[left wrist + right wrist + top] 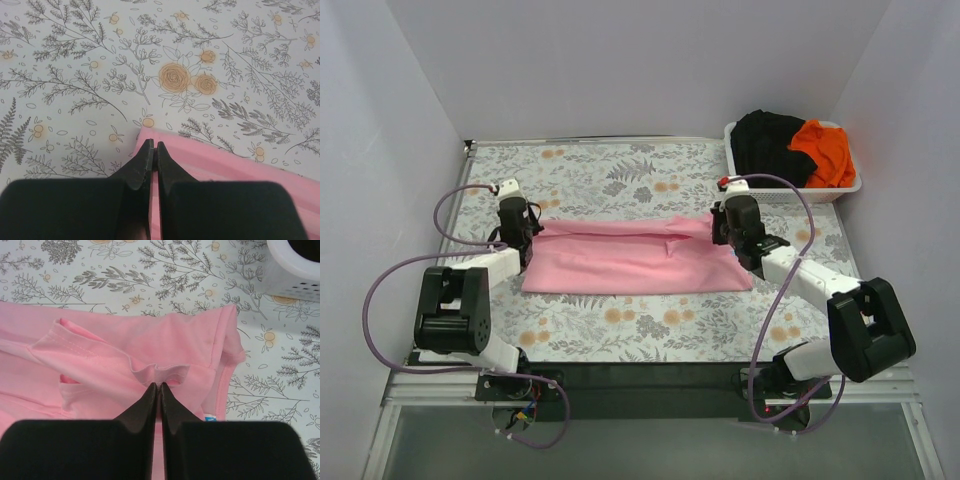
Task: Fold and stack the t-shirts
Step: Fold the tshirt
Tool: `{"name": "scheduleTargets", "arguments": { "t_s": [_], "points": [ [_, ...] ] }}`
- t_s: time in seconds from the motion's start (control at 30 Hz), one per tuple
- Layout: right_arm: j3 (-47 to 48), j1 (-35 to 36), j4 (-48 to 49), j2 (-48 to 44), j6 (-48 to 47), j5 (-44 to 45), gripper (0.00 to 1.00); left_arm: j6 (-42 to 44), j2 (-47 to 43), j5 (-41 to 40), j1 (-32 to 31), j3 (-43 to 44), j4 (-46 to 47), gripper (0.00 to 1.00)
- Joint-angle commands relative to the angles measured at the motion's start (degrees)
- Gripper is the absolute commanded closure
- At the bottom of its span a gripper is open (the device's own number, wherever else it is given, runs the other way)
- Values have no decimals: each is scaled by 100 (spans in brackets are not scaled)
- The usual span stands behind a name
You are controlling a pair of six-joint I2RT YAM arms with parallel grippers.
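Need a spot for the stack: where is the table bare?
Free: the tablecloth strip between the pink t-shirt and back wall, left of the white basket; also the strip between shirt and arm bases. Crowded: the basket corner, and mid-table where left fingers and right fingers pinch the shirt.

Left wrist view: the light pink cloth t-shirt [210, 162] runs off the lower right edge and goes behind the black left gripper [152, 147] at the bottom. Right wrist view: same shirt cut at the left edge, white plastic lattice basket [295, 275] clipped by the upper right corner, small blue-and-white tag [210, 418] unreadable. Top view: black t-shirt [765, 140] and bright orange t-shirt [823, 150] bunched in the basket, lower parts hidden by its wall.
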Motion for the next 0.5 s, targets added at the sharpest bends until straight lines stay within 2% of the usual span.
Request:
{"name": "scheduleTargets", "arguments": {
  "t_s": [0.0,0.07,0.13,0.2,0.23,0.3,0.33,0.37,0.47],
  "points": [
    [-221,30,253,-247,90,193,99,-257,-332,-209,35,-119,-321,100],
    [-318,39,245,-308,99,210,99,-449,-394,-366,35,-154,-558,100],
    [-450,30,236,-422,108,228,97,-547,-543,-463,35,-207,-751,84],
    [-572,30,236,-528,134,281,83,-705,-762,-586,35,-321,-831,67],
    [-625,30,227,-580,169,289,69,-766,-850,-630,35,-365,-892,65],
    [-705,30,218,-747,213,307,54,-898,-1193,-727,35,-523,-911,56],
    [-749,22,210,-800,222,307,36,-942,-1333,-753,35,-602,-911,35],
    [-766,30,183,-844,240,368,29,-969,-1456,-771,35,-663,-893,22],
    [-767,30,139,-1064,231,360,28,-987,-1914,-570,35,-857,-744,22]
  ]
}}
